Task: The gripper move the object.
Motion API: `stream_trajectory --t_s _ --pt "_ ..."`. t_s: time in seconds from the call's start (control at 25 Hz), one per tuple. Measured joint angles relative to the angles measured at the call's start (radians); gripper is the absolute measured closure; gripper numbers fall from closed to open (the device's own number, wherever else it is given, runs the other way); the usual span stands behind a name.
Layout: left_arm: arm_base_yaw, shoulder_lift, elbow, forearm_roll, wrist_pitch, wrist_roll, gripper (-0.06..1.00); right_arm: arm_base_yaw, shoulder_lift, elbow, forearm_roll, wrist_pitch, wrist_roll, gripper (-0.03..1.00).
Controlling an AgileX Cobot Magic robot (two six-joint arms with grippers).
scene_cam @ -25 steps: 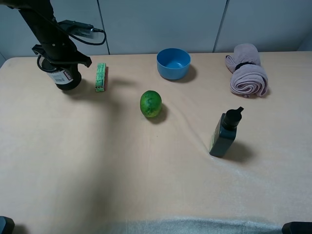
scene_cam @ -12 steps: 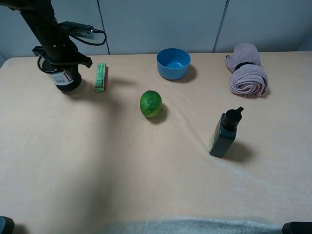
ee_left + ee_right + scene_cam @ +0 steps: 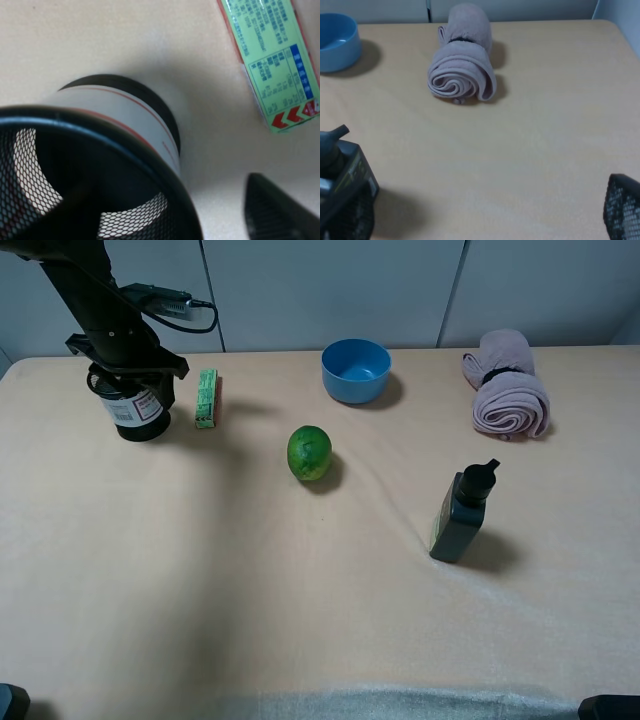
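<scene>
The black wire-mesh pen cup, with a white red-edged label, stands at the far left of the table, right under my left gripper. In the left wrist view the cup fills the lower left of the picture, with its mesh rim closest to the camera. One finger stands outside the rim with a gap to it. The other finger is hidden at or inside the cup. My right gripper is open and empty, high over the right of the table, near the dark pump bottle.
A green carton lies just right of the cup. A lime lies mid-table and a blue bowl stands at the back. A rolled towel lies at the back right. The dark pump bottle stands right of centre.
The cup has shifted slightly toward the front under the left gripper, and more of its label shows. The arm has barely moved. Nothing else has changed.
</scene>
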Motion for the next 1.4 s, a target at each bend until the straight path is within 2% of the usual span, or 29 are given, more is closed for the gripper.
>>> stream_trajectory --t_s 0.08,0.2,0.68,1.04,1.4 --pt "0.000 0.000 0.000 0.000 0.000 0.000 0.28 0.000 0.000 0.000 0.000 0.000 0.000 0.28" --pt "0.000 0.000 0.000 0.000 0.000 0.000 0.23 0.000 0.000 0.000 0.000 0.000 0.000 0.28" --pt "0.000 -0.031 0.000 0.000 0.026 0.000 0.21 0.000 0.000 0.000 0.000 0.000 0.000 0.28" --pt "0.000 -0.120 -0.005 -0.003 0.127 0.000 0.11 0.000 0.000 0.000 0.000 0.000 0.000 0.28" --pt "0.000 -0.267 -0.005 -0.003 0.264 -0.021 0.08 0.000 0.000 0.000 0.000 0.000 0.000 0.28"
